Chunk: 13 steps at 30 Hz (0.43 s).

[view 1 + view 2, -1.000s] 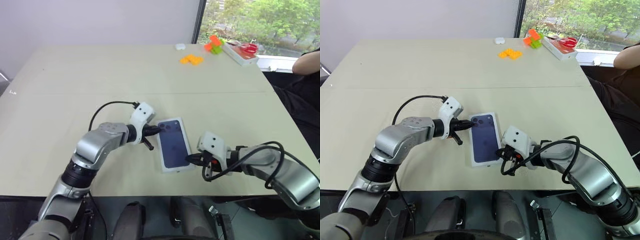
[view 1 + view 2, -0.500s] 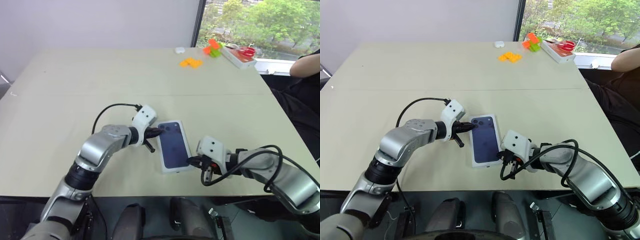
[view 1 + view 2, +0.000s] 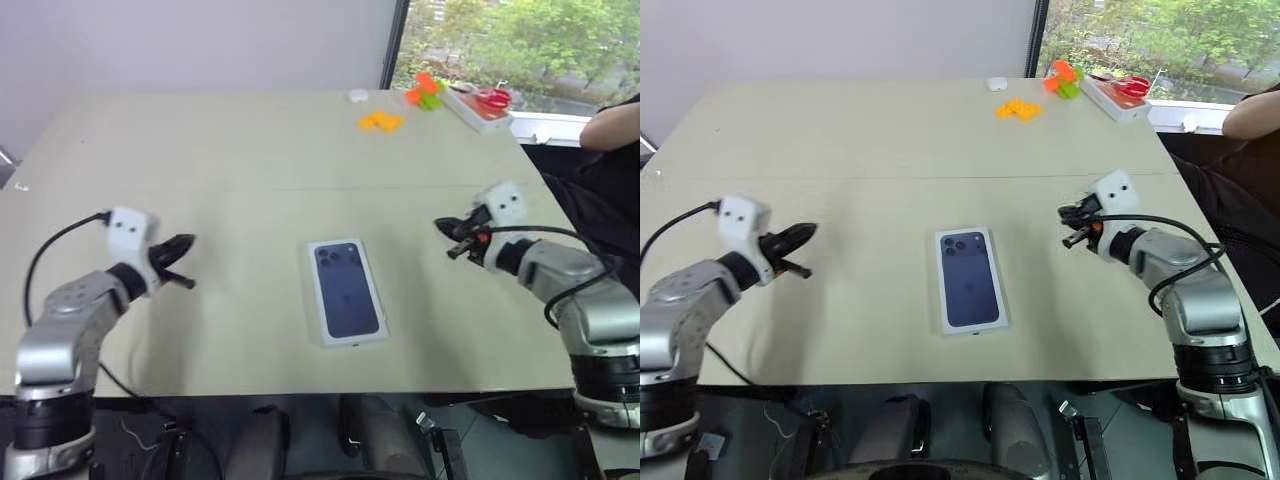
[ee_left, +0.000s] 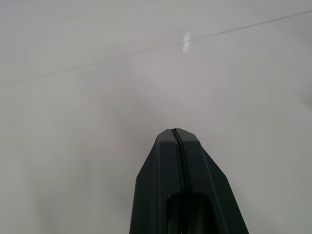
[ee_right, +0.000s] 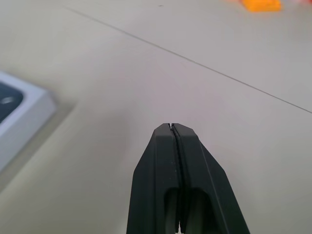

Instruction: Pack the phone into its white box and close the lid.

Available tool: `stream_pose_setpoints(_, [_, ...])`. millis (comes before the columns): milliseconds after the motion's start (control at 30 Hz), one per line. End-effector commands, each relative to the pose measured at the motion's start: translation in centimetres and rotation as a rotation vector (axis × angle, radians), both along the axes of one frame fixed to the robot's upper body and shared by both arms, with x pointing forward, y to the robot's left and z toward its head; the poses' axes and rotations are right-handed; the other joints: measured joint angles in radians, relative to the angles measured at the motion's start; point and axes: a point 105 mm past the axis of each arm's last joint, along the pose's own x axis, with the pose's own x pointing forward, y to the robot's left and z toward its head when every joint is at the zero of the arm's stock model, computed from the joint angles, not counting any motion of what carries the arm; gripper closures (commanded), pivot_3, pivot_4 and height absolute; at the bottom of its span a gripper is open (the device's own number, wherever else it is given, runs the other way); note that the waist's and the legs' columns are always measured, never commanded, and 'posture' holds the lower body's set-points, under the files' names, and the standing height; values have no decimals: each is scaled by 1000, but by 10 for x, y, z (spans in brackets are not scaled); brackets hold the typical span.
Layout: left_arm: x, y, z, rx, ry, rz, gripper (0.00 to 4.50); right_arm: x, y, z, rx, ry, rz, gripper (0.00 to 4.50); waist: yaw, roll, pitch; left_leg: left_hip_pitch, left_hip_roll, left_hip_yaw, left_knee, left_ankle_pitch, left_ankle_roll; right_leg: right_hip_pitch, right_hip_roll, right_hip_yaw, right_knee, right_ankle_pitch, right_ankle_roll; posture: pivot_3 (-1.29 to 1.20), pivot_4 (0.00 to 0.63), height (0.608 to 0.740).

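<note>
The lid (image 3: pixel 345 291), white-edged and printed with a dark blue phone picture, lies flat on the white box at the table's near middle; one white corner of the lid (image 5: pixel 19 114) also appears in the right wrist view. The phone itself is hidden. My left gripper (image 3: pixel 187 241) hovers far to the left of the box, shut and empty, its fingers (image 4: pixel 165 161) pressed together. My right gripper (image 3: pixel 441 226) hovers to the right of the box and a little farther back, also shut with nothing in it (image 5: pixel 170 126).
At the far right corner of the table (image 3: pixel 200 160) lie orange blocks (image 3: pixel 383 121), orange and green blocks (image 3: pixel 428 90), a white case with red scissors (image 3: pixel 480 105) and a small white object (image 3: pixel 359 95). A person's arm (image 3: pixel 612 128) rests past the right edge.
Both grippers have left the sides of the box: the left swung out to the left, the right out to the right and farther back. The box has stayed put.
</note>
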Motion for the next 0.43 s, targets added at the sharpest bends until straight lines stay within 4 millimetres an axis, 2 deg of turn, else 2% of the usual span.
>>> stream_pose_setpoints(33, [-9, 17, 16, -2, -76, 43, 4500, 1, 0, 11, -8, -47, 39, 4468, 4, 0, 0, 0, 0, 0, 0, 0, 0, 0, 0, 0, 0, 0, 0, 0, 150, 740])
stream_pose_setpoints(200, [-13, 34, 10, 4, -65, 111, 4500, -3, 13, 3, 4, -19, 107, 4468, 0, 0, 0, 1, 0, 0, 0, 0, 0, 1, 0, 0, 1, -2, 2, 0, 150, 740])
stream_pose_setpoints(433, [-15, 29, 7, -39, -44, 82, 4500, -14, 21, 2, 45, -18, 158, 4468, -3, 0, 0, 1, 1, 0, 0, 0, 0, 0, 2, 1, 1, 0, 4, 0, 150, 740])
